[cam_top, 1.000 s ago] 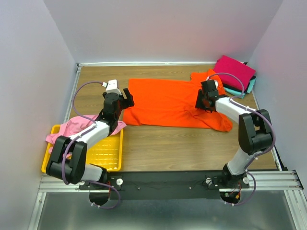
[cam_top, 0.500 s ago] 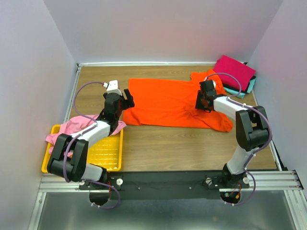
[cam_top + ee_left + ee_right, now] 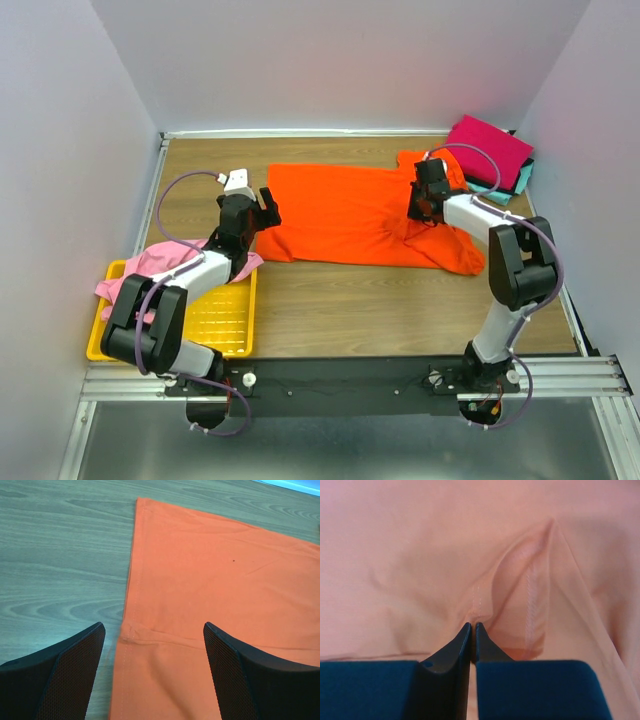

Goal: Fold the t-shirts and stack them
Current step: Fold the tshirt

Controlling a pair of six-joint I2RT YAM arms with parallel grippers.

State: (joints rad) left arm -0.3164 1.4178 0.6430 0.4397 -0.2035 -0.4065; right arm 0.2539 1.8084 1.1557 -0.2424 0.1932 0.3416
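The bright orange t-shirt (image 3: pixel 345 212) lies spread across the middle of the table. My left gripper (image 3: pixel 266 206) hovers open over its left hem. In the left wrist view the hem (image 3: pixel 131 595) runs between the wide-apart fingers of the left gripper (image 3: pixel 154 680). My right gripper (image 3: pixel 419 203) is at the shirt's right end near the sleeve. Seen from the right wrist, the right gripper (image 3: pixel 472 626) is pinched shut on a raised fold of the orange t-shirt (image 3: pixel 485 595). A light pink t-shirt (image 3: pixel 150 263) lies crumpled on the tray. A folded magenta t-shirt (image 3: pixel 488 147) tops a stack over a teal one (image 3: pixel 492 191).
The yellow mesh tray (image 3: pixel 220 320) sits at the near left beside the left arm. The folded stack fills the far right corner. Walls close the table on three sides. Bare wood (image 3: pixel 370 305) lies in front of the orange shirt.
The right gripper's jaws have closed on a fold of the orange shirt after shifting slightly toward the far side. The left gripper stayed open and barely moved.
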